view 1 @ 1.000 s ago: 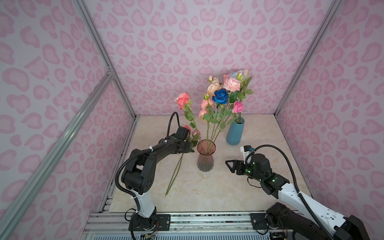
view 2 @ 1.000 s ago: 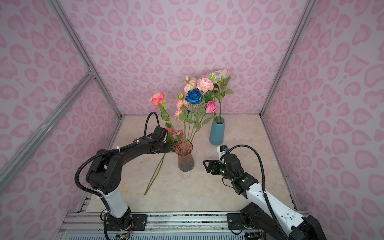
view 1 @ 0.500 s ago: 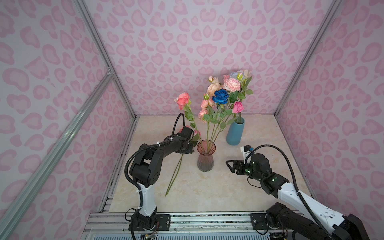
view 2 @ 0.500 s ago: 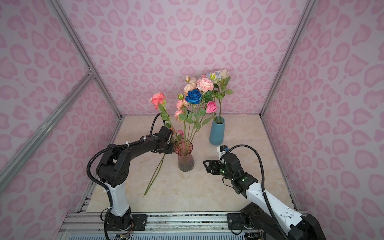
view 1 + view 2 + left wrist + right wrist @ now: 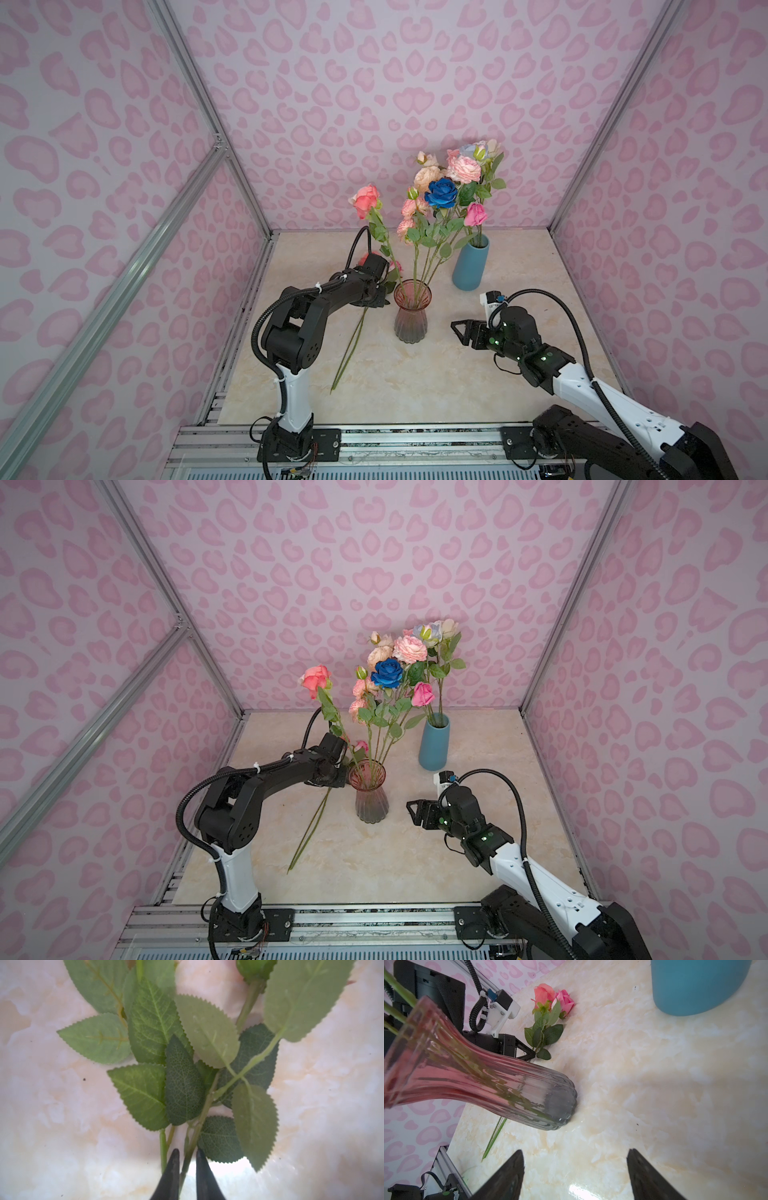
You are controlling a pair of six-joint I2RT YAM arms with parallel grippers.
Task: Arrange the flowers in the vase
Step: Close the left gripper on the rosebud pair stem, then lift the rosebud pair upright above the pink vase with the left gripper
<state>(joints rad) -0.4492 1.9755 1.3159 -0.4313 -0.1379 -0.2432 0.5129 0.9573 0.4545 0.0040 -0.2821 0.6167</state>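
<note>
While the left gripper [image 5: 186, 1154] straddles a stem [image 5: 195, 1130] of the two flowers [image 5: 352, 347] lying just left of the glass vase [image 5: 410, 318], pickup is the step in hand. Whether its narrow jaws already pinch, I cannot tell. Next should come a lift, tipping the stem upright into the vase mouth. The left arm [image 5: 320, 297] stretches low and the right gripper [image 5: 460, 330] hovers agape, right of the vase.
</note>
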